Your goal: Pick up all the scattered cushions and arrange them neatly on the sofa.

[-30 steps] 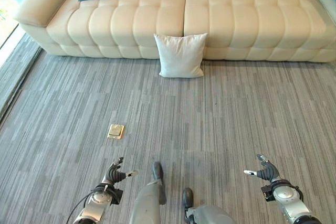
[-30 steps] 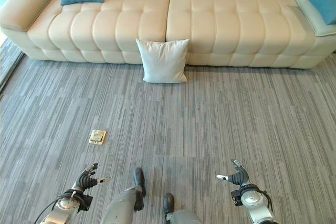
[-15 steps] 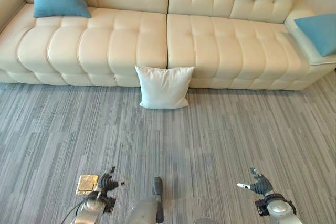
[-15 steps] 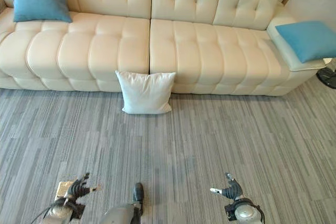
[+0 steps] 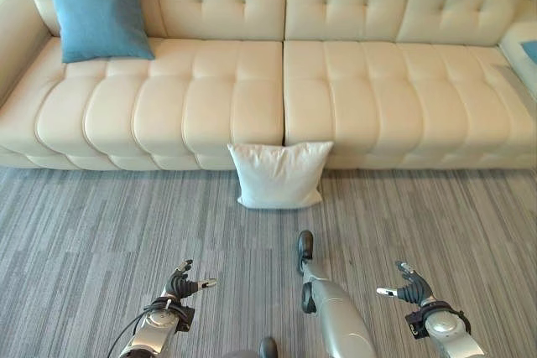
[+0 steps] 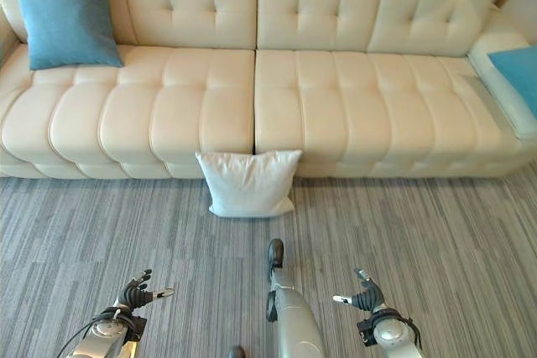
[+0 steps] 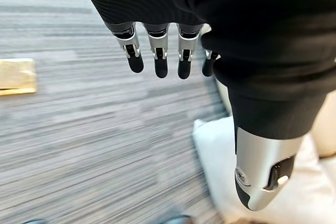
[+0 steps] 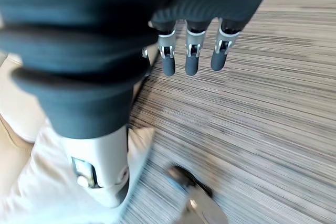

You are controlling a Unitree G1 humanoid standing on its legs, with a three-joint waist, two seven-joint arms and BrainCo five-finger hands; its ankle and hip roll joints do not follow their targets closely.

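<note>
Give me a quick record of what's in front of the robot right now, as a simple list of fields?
Sofa: cream tufted sofa across the far side
On the sofa: blue cushion leaning on the backrest at its left end
On the floor: white cushion propped against the sofa front, near the middle
Left hand: open, empty, well above the carpet
Right hand: open, empty, well above the carpet
</note>
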